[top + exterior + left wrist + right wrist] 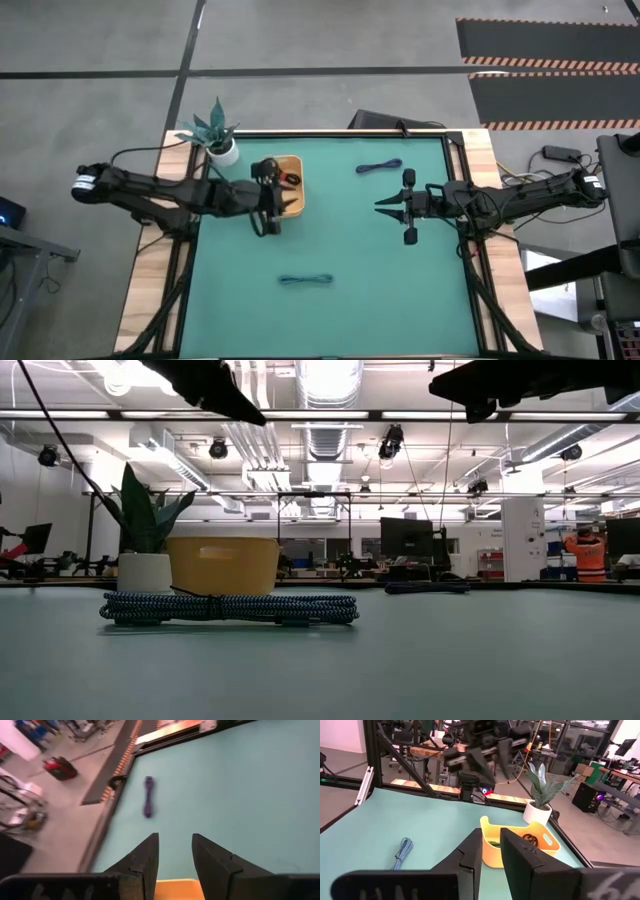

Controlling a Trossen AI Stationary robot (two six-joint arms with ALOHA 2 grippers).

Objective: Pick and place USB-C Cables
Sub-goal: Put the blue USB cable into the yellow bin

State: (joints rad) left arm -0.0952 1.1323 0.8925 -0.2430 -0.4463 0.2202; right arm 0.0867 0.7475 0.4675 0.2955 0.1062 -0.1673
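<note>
A yellow tray [296, 165] stands at the table's far left beside a potted plant. A black-and-red cable [290, 180] lies in it, and the right wrist view shows a dark cable [495, 843] there too. My left gripper [282, 200] hangs open above the tray's near side, with nothing between its fingers [175, 842]. A blue-purple cable [378, 166] lies flat on the mat at the far middle. A teal-blue cable [305, 280] lies flat nearer the front. My right gripper [383, 205] stands nearly shut at the right, pointing toward the tray, its fingers [491, 837] holding nothing.
A potted plant [218, 140] in a white pot stands left of the tray at the far left corner. Wooden side strips [150, 270] and a dark frame border the green mat [350, 320]. Bare mat stretches between the two loose cables.
</note>
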